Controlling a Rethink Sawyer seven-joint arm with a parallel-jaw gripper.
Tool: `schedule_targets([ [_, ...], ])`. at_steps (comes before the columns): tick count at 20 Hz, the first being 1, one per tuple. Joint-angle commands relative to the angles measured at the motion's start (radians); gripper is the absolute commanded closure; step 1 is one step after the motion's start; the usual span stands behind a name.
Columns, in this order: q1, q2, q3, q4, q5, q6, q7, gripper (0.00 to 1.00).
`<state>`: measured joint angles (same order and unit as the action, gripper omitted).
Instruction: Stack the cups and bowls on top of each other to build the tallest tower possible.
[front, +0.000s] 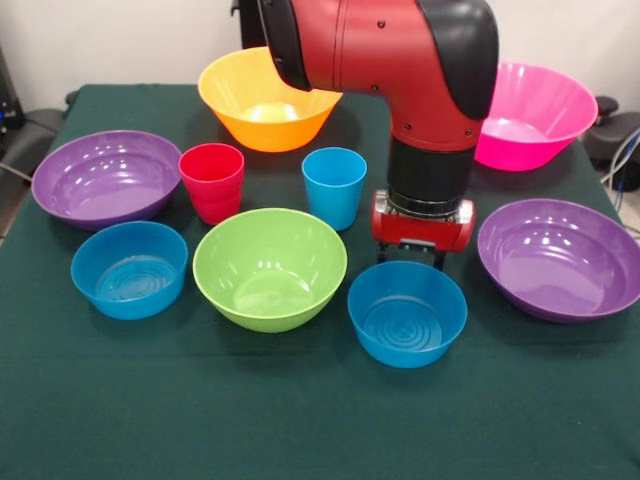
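My gripper (410, 260) hangs just behind the far rim of the right small blue bowl (407, 312). Its two dark fingertips (383, 255) stand apart, open, with nothing between them. A blue cup (334, 187) stands upright to its left, and a red cup (212, 182) further left. The lime green bowl (270, 268) sits at the centre front, with the other small blue bowl (129, 269) to its left. Purple bowls lie at the left (105, 178) and right (560, 258). The orange-yellow bowl (265, 100) and pink bowl (535, 115) sit at the back. Everything stands singly; no tower is in view.
A dark green cloth (300, 420) covers the table, with a wide bare strip along the front edge. My red and black arm (400, 60) hides part of the back, between the orange-yellow and pink bowls.
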<state>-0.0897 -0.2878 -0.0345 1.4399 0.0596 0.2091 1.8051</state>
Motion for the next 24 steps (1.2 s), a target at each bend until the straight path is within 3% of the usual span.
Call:
schedule_targets([
  [1, 0.009, 0.079, 0.082, -0.021, -0.033, -0.067, 0.107, 0.0],
  [9, 0.027, -0.014, 0.072, 0.06, 0.023, 0.038, 0.155, 0.0],
  [24, 0.038, -0.107, 0.061, 0.146, 0.096, 0.194, 0.188, 0.0],
])
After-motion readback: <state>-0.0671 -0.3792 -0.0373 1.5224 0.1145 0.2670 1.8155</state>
